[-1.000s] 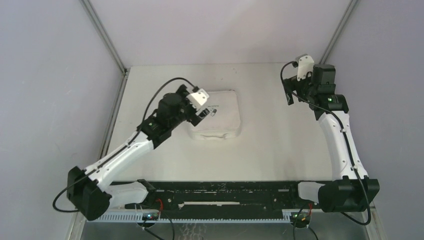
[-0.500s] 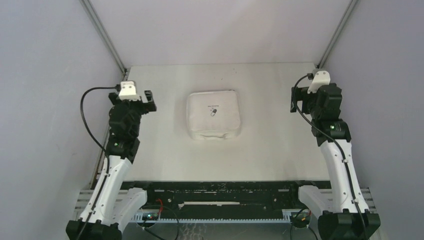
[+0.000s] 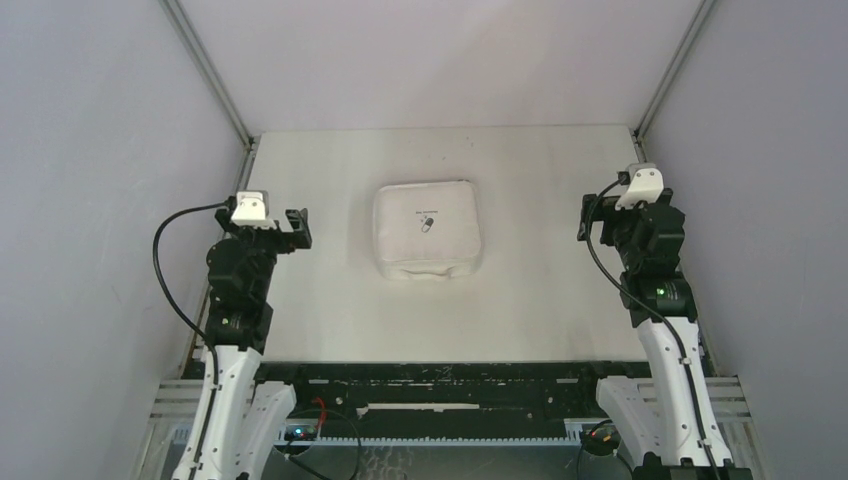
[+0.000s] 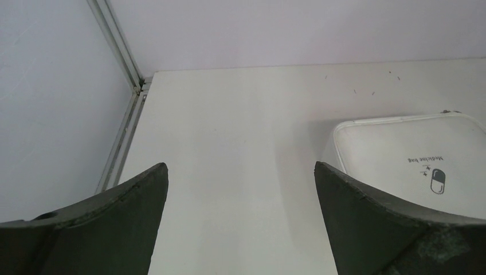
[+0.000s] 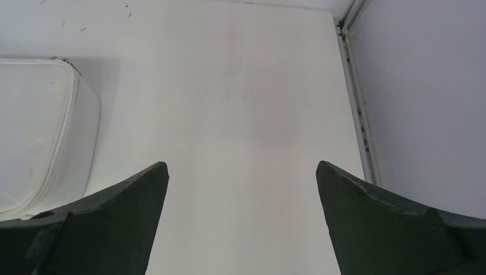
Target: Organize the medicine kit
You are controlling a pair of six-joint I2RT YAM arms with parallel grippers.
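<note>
Medicine kit point(image 3: 428, 230) same pos.; left tool point(image 4: 240, 172) pulled back off it, right tool point(image 5: 242, 172) retracted; both spread wide.

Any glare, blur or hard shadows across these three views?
Top view: soft even light, sharp, no glare; the white soft zip medicine case blends into the pale table. Left wrist view: case print legible; dark fingers crop the lower corners. Right wrist view: faint shadow beside the case.

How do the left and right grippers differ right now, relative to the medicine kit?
The left gripper stands left of the medicine kit, the right gripper right of it. The left gripper's camera sees the kit's pill logo; the right gripper's sees only a plain corner. Shared: both are open, empty and clear of the kit.
</note>
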